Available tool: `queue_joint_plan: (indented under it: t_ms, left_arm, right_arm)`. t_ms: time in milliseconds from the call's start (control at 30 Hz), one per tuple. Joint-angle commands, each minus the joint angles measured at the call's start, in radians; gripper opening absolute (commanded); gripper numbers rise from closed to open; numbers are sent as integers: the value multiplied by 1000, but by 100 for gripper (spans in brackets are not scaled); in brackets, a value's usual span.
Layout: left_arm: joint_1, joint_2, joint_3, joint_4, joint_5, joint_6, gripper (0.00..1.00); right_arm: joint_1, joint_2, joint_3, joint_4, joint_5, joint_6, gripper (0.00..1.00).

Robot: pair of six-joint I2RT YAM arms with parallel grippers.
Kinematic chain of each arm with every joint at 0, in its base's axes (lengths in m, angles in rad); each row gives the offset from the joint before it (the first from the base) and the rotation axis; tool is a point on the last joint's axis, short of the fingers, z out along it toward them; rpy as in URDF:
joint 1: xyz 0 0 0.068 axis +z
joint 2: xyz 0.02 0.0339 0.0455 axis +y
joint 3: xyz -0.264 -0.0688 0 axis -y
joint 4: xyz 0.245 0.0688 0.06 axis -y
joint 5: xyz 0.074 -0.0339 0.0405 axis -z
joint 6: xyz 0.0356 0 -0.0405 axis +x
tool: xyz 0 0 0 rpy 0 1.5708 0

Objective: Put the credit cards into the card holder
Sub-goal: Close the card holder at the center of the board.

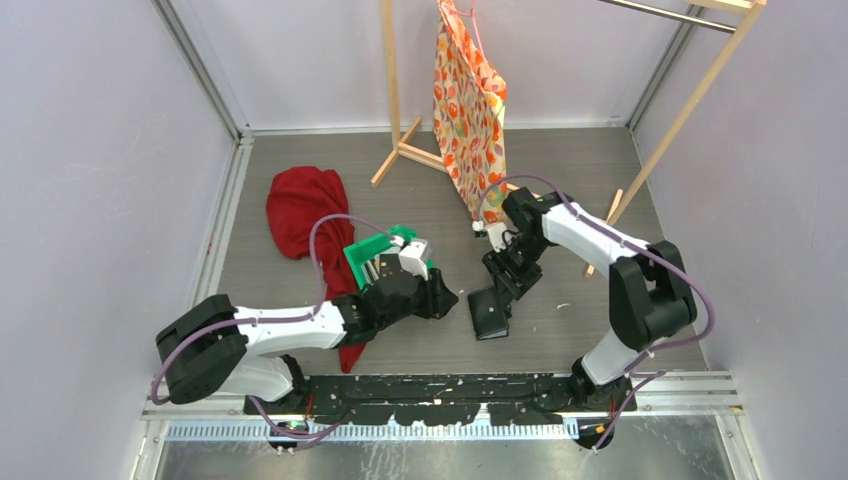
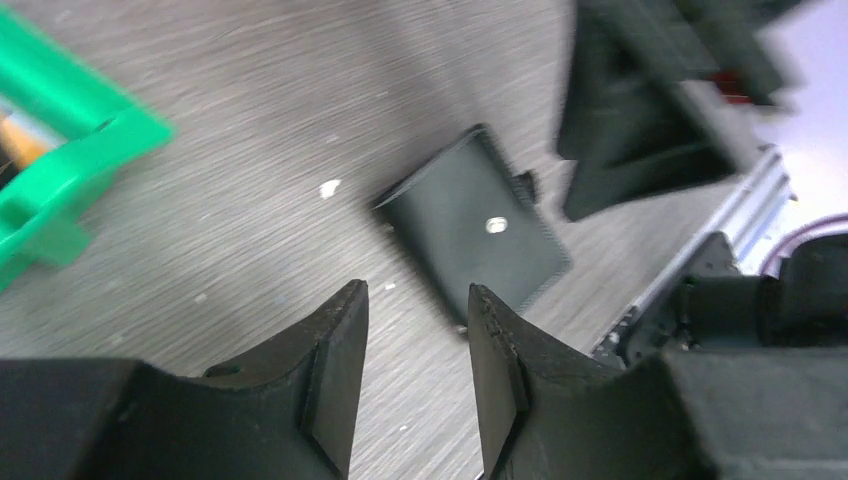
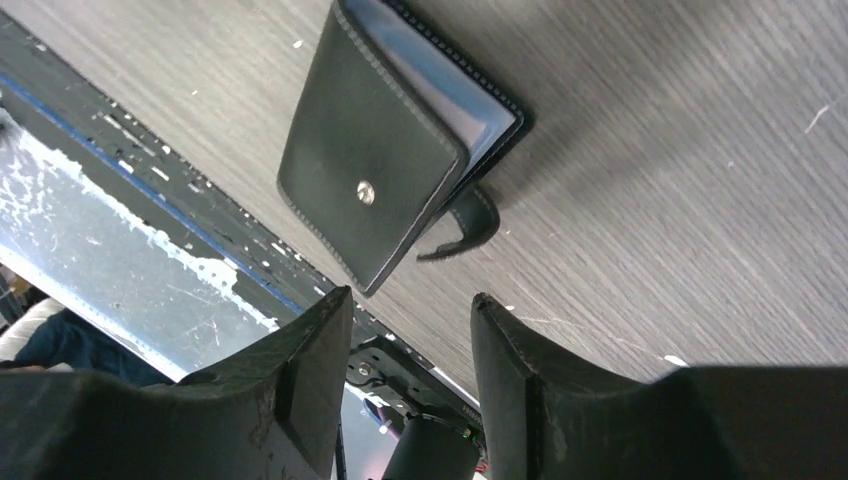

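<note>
Little is done, I judge: the card holder point(image 1: 489, 312) lies folded near the table's near edge (snap tab loose). The left gripper point(image 2: 415, 300) and right gripper point(image 3: 410, 300) both stand apart and empty. The credit cards point(image 2: 14, 140) apparently sit in the green tray point(image 1: 362, 258).

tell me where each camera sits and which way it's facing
top: above and behind the bases, looking down on the table; both arms show, left tool and right tool.
left wrist: on the left arm, looking past its fingers at the wallet, green tray at left.
right wrist: on the right arm, looking past its fingers at the wallet by the table's near edge.
shared: all three see the wallet.
</note>
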Motion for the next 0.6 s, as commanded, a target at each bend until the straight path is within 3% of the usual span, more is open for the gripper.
queue_joint_plan:
  t_ms: [0,200,467,567]
  left_arm:
    - [-61,14,36,128,-18,177,42]
    - [-100,78,-56,303,-37,207,42]
    - [-152,151,-30,342,-34,281,44]
    - [-176,178,-18,351,-40,345,45]
  right_arm:
    - [13,65,53,48,80,111,53]
    - [18,111,66,73,109,149,51]
    - [42,118,60,54,118,134,39]
    - [48,126,66,39,111,125,39]
